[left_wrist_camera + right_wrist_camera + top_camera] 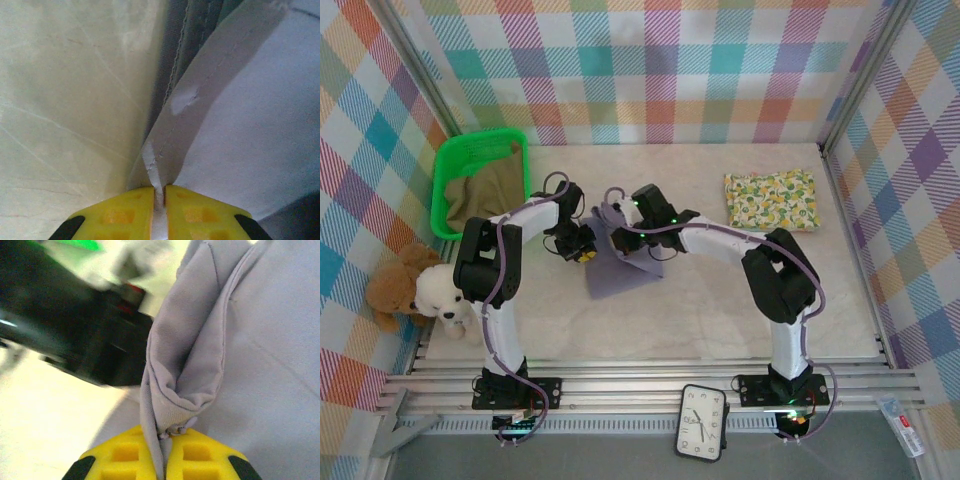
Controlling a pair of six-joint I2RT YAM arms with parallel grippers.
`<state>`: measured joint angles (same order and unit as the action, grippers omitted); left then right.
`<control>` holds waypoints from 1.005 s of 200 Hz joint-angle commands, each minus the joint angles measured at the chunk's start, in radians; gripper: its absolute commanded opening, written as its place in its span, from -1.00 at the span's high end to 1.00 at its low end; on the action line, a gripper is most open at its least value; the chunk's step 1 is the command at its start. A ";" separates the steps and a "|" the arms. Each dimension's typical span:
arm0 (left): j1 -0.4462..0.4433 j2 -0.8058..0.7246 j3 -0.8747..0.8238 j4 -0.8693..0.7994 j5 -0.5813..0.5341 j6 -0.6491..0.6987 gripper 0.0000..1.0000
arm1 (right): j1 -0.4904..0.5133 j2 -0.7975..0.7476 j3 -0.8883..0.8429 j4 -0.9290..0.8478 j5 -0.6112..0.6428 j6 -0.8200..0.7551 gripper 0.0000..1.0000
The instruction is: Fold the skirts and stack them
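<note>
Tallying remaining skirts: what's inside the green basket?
An olive-khaki skirt lies crumpled in the green basket. Anything beneath that cloth is covered, so more can't be ruled out.

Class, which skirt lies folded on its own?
The floral skirt, far right; right gripper holds the lavender skirt; the olive skirt sits in the green basket.

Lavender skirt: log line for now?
left gripper: part open at lavender skirt | right gripper: shut on it | floral skirt: folded, far right | khaki skirt: in basket
</note>
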<state>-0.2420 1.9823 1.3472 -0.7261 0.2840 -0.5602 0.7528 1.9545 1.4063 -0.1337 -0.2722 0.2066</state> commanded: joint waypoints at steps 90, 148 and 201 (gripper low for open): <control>0.043 0.001 0.041 -0.040 0.000 0.036 0.53 | 0.025 0.036 0.004 -0.147 0.134 -0.067 0.96; 0.041 0.032 0.030 -0.014 0.023 0.028 0.55 | 0.052 -0.054 -0.030 -0.152 0.486 -0.021 0.98; 0.041 0.052 0.043 -0.010 0.041 0.028 0.55 | 0.124 0.041 0.020 -0.207 0.372 -0.165 0.97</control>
<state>-0.2039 2.0018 1.3724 -0.7345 0.3023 -0.5369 0.8356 1.9388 1.3895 -0.2871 0.1448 0.1154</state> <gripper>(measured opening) 0.225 0.078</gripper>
